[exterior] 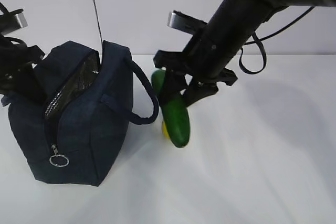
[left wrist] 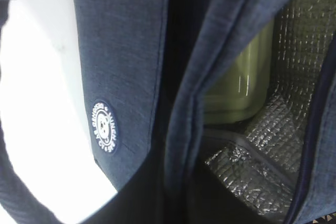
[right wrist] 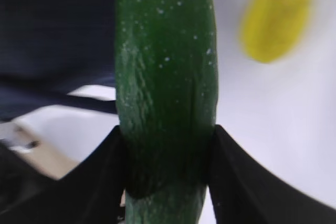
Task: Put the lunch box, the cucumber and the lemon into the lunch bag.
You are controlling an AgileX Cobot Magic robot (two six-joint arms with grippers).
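Observation:
The navy lunch bag (exterior: 89, 129) stands at the left with its top unzipped and foil lining showing. In the left wrist view the sage-green lunch box (left wrist: 239, 90) lies inside the lunch bag (left wrist: 126, 51) against the foil. My left gripper (exterior: 25, 83) sits at the bag's far rim, shut on a fold of its fabric; its fingertips are hidden. My right gripper (right wrist: 165, 153) is shut on the dark green cucumber (right wrist: 165, 66), which hangs tilted just right of the bag (exterior: 176, 116). The yellow lemon (right wrist: 275, 17) lies on the table, peeking from behind the cucumber (exterior: 165, 128).
A loop handle (exterior: 148, 98) sticks out of the bag toward the cucumber. The zipper's metal ring pull (exterior: 59, 160) hangs on the front corner. White table (exterior: 262, 161) stretches to the right, and a white wall stands behind.

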